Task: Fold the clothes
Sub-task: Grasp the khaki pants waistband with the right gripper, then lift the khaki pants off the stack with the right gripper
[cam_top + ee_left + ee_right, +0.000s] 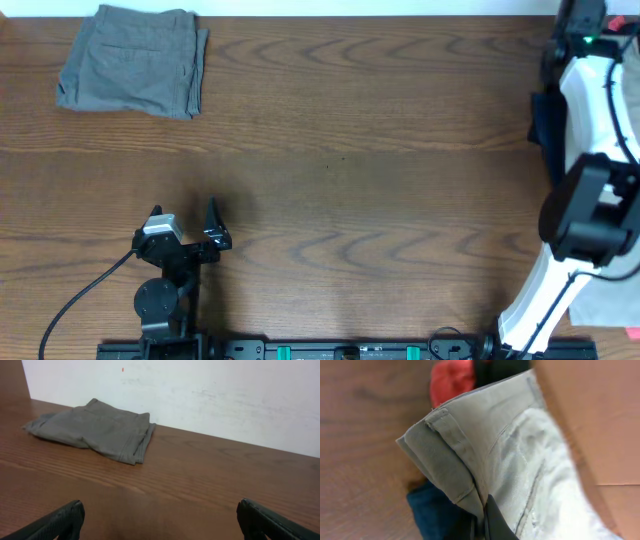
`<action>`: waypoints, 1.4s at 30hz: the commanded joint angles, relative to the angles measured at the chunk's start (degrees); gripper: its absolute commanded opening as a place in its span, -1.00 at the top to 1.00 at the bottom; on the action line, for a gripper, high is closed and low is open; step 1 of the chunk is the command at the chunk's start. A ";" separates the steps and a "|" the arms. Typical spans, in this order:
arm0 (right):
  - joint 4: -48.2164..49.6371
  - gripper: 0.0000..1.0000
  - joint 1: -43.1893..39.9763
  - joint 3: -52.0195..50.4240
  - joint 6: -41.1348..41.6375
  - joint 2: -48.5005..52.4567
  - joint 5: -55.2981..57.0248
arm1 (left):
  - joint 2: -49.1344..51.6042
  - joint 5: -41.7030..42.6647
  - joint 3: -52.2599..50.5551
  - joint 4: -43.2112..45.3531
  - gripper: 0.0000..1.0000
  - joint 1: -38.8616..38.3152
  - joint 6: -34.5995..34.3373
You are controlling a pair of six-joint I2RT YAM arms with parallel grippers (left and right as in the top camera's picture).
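Nearest the base, the left gripper (184, 214) is sitting well above the table (350, 200), which is brown wood w/ wavy grain. Its black fingers (60, 521) are spreading wide apart w/ nothing between them. Far from it, at the back left corner, a grey folded garment (133, 60) is lying flat. It's a soft matte fabric in a rough rectangle, w/ layered edges stacking up on its right side. The left wrist view is showing what the overhead isn't: the stepped fold edges from the side, and a white wall (210, 395) rising right behind the table. On the right side, the white right arm (585, 100) is reaching toward the back right corner, where a dark blue cloth (542, 120) is showing at the table's edge. Only the right wrist view is giving the close-up there. A pale grey garment (520, 450) of thick woven cloth, w/ stitched seams and a folded band, is filling most of the frame. A red cloth (451, 380) is lying beyond it, and blue fabric is showing under it. The right gripper (489, 519) is pressing right against the pale cloth, w/ its dark fingers clamping it shut.
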 commanded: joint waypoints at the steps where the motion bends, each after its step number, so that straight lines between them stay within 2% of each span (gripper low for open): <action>1: 0.17 0.98 1.31 0.74 1.57 -4.96 -0.26 | -0.35 0.96 -0.90 -2.03 -0.96 0.35 0.33; 6: -2.05 0.99 4.07 0.74 1.57 -7.17 -5.66 | -0.35 0.96 -0.90 -2.03 -0.96 0.35 0.33; 12: -2.45 0.98 9.29 0.74 1.57 -7.50 -5.70 | -0.35 0.96 -0.90 -2.03 -0.95 0.35 0.33; 20: -2.67 0.98 17.07 0.76 4.98 -8.85 8.09 | -0.35 0.96 -0.90 -2.03 -0.96 0.35 0.33; 28: -3.61 0.98 22.82 0.76 4.96 -12.31 8.11 | -0.35 0.96 -0.90 -2.03 -0.96 0.35 0.33; 32: -3.80 0.98 22.80 0.74 5.01 -12.44 8.07 | -0.35 0.96 -0.90 -2.05 -0.96 0.35 0.35; 42: -8.52 0.98 16.04 0.63 7.98 -10.56 3.91 | -0.35 0.96 -0.90 -2.03 -0.95 0.35 0.35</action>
